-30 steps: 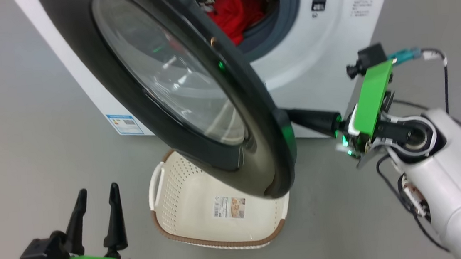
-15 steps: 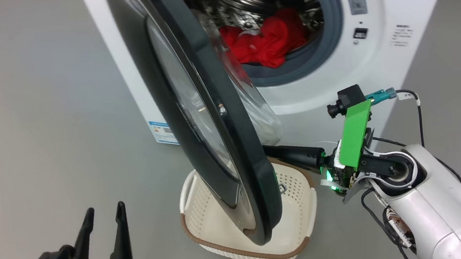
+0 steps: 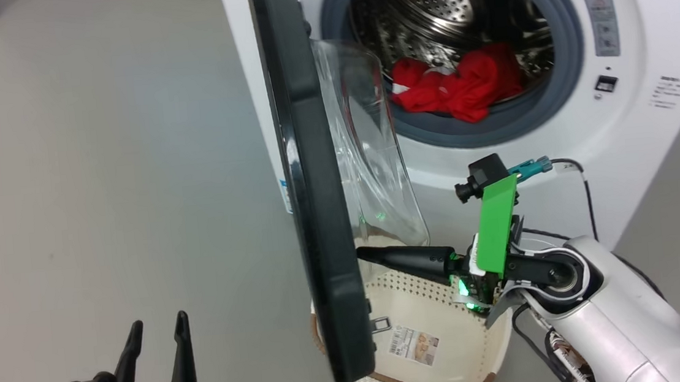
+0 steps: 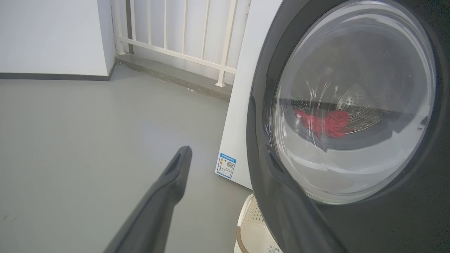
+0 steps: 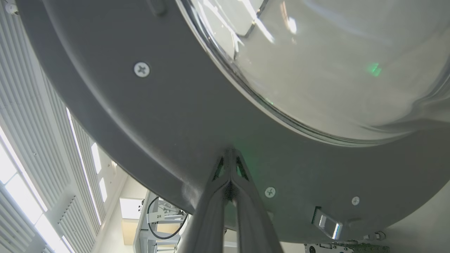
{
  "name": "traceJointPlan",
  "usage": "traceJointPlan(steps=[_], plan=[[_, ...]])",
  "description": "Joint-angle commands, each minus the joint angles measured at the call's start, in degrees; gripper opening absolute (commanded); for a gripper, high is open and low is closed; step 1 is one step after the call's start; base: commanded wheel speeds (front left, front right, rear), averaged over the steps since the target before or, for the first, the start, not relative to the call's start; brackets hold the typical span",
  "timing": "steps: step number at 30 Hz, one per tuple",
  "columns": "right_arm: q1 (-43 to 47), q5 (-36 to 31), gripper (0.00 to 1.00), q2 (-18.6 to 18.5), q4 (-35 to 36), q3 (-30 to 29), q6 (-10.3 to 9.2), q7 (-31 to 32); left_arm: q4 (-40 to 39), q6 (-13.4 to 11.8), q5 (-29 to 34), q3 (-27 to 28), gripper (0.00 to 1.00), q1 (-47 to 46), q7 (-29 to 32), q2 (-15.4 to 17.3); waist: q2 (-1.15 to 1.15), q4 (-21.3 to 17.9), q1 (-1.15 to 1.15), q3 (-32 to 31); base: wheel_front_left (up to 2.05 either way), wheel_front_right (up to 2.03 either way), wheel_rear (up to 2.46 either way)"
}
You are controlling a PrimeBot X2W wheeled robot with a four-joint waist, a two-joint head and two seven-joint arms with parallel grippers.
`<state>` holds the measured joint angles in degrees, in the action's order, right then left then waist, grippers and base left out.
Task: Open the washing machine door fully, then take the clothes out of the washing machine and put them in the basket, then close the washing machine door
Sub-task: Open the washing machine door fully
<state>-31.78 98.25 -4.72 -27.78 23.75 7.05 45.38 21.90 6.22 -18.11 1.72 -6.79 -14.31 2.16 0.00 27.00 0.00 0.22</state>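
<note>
Door (image 3: pixel 311 218) stands edge-on at frame center, swung out. Right gripper (image 3: pixel 361 252), fingers pressed together, has its tips against the inner face. Left gripper (image 3: pixel 159 322) sits lower left, fingers spread, holding nothing. Clothes (image 3: pixel 460 85) upper right in the drum (image 3: pixel 441 10), basket (image 3: pixel 449 311) below the door.

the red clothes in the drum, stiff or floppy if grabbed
Probably floppy: the red clothes lie crumpled in folds on the drum floor. Likely light for their bulk, being thin-looking fabric. They may come out tangled together, since they sit as one bunched heap.
</note>
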Motion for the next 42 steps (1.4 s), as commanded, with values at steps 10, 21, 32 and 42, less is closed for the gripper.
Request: traceJointPlan(steps=[10,21,32,42], plan=[[-3.67,7.38,0.0,1.83,1.82,9.65,0.44,-6.34,-1.57,-0.84,0.08,1.57,1.0,-0.67,-0.52,1.73,0.0,3.09,0.0,-0.44,0.0,0.0,0.0],[-5.25,9.36,0.0,1.84,2.01,13.79,0.44,-9.52,-2.41,-1.51,-0.24,1.65,1.0,-0.33,-0.54,2.33,0.0,2.87,0.0,-0.63,0.0,0.0,0.0],[-2.7,0.42,0.04,-0.23,5.77,9.52,0.44,-12.68,-2.69,-1.92,-0.85,1.51,1.0,-0.4,-0.27,2.75,0.0,2.31,0.0,-1.18,0.0,0.0,0.0],[3.7,-16.86,1.0,-8.64,21.12,7.59,0.44,-27.35,-3.98,-2.44,-1.61,1.77,1.0,0.43,-0.09,3.17,0.0,1.98,0.0,-1.59,0.0,0.0,0.0]])
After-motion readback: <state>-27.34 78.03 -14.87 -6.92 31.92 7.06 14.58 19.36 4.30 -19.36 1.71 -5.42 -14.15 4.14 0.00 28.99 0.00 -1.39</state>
